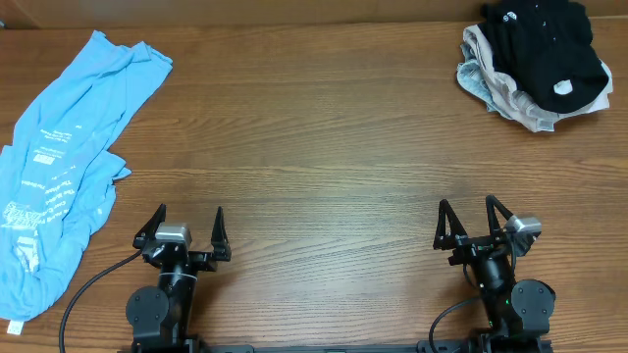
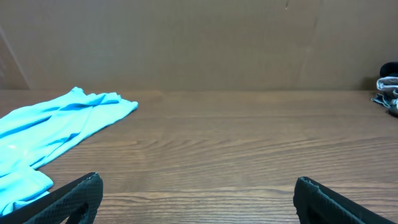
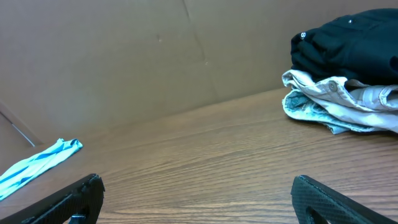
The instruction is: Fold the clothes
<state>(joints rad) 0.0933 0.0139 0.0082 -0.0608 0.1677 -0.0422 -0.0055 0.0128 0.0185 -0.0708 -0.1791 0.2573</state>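
Lying bunched atop a pale crumpled garment point(image 1: 494, 86), the black garment point(image 1: 540, 41) shows its small white logo point(image 1: 562, 86). Far to its left across the wooden surface point(image 1: 324, 137) sprawls a light blue garment point(image 1: 59, 176). Well in front of the black garment, the right gripper point(image 1: 467, 202) and, farther left, the left gripper point(image 1: 188, 209) rest spread wide, holding nothing.
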